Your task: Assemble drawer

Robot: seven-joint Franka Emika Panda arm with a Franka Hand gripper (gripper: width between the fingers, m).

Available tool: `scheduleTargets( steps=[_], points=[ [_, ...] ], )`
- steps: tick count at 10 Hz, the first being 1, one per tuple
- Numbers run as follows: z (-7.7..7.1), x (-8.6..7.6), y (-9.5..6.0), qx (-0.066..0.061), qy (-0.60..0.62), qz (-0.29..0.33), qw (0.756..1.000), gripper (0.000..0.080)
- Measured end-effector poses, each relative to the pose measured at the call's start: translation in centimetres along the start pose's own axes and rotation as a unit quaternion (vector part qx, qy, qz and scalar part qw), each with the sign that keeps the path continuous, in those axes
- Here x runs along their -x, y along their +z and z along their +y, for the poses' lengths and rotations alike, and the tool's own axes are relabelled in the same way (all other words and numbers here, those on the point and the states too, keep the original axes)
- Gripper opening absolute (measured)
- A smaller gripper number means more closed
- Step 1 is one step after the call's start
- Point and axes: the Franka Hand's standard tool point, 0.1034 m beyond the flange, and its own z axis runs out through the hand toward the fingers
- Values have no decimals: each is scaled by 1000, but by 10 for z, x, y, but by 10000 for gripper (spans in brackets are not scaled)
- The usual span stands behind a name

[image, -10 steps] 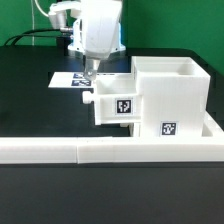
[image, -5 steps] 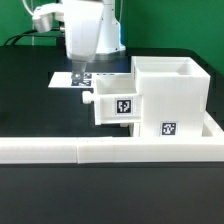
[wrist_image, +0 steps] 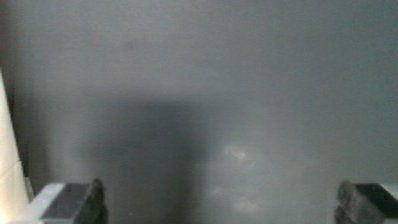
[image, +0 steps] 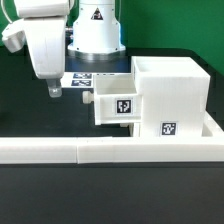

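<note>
In the exterior view we see the white plastic drawer casing, a tall open-topped box [image: 168, 95], standing upright on the black counter [image: 30, 115] toward the exterior view's right. A small white plastic tray with a round knob [image: 117, 104] sits partly inside the casing, its front panel and knob sticking out toward the exterior view's left. So the tray's long axis runs level, along the exterior view's left-right line, with the knob end pointing left. The tray front carries a black-and-white square tag, and a second such tag shows on the casing's near face, low down.

The casing stands just behind the long low white L-shaped wall [image: 90, 152], which runs across the front of the scene and turns up along the right side.

Behind the tray, the flat white marker board with printed tags [image: 92, 80] lies on the counter, partly hidden by the arm.

The white end effector [image: 53, 88] hangs over the bare counter to the left of the tray, well apart from it and touching nothing. In the wrist view its two dark fingertips [wrist_image: 68, 203] sit at opposite edges with only grey counter between them, so we read the end effector [wrist_image: 221, 203] as spread wide and empty.
</note>
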Motion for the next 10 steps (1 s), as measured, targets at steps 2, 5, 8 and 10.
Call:
scheduleTargets(
  steps=[2, 5, 8, 10],
  points=[
    [0, -16, 4, -3, 13, 4, 1000, 649],
    [2, -36, 8, -4, 32, 10, 999, 649],
    [8, -62, 8, -3, 54, 15, 998, 649],
    [13, -77, 9, -3, 52, 20, 998, 649]
  ],
)
